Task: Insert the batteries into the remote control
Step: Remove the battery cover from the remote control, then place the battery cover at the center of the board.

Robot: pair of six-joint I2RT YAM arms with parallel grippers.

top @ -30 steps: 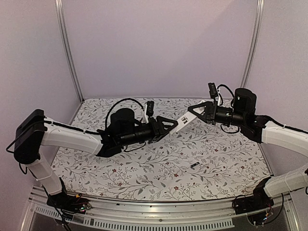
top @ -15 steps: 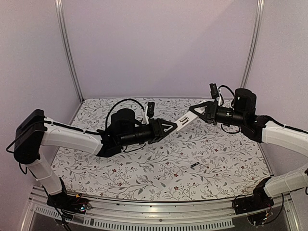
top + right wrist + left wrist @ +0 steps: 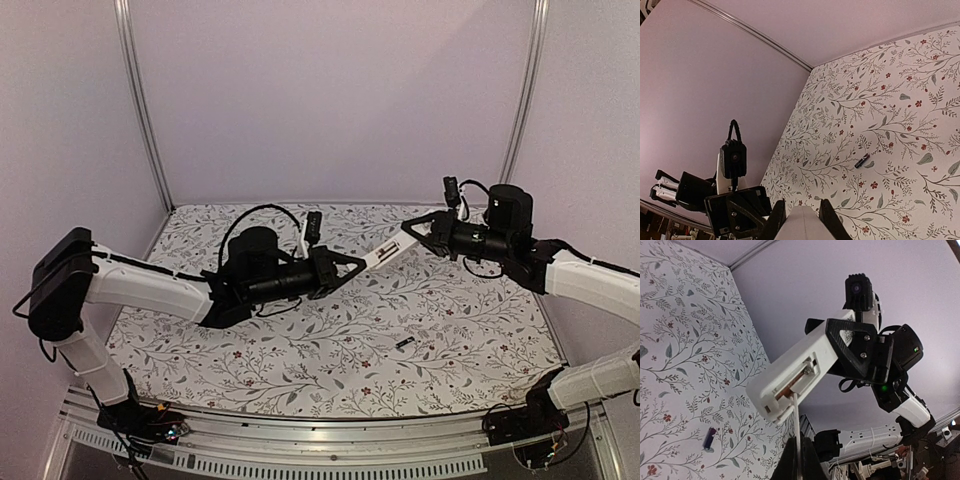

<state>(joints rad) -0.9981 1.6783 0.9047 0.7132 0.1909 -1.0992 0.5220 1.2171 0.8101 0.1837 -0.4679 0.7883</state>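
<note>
The white remote control (image 3: 385, 251) hangs in the air between both grippers. My right gripper (image 3: 410, 237) is shut on its far end. In the left wrist view the remote (image 3: 805, 367) shows an open battery compartment with something coppery inside. My left gripper (image 3: 798, 449) is shut on a thin white flat piece (image 3: 796, 420), seen edge-on, whose tip touches the compartment's near end. In the top view the left gripper (image 3: 356, 264) meets the remote's lower end. One dark battery (image 3: 404, 343) lies on the table, also in both wrist views (image 3: 710, 438) (image 3: 862, 160). The second battery is not plainly visible.
The floral-patterned table (image 3: 300, 370) has a metal rail along the near edge (image 3: 320, 435). Purple walls with metal posts (image 3: 140, 100) stand at the back and sides. Both arms reach over the table's middle.
The right gripper and the remote have shifted slightly right and down. The left gripper has stayed almost where it was, keeping the white piece at the remote's end.
</note>
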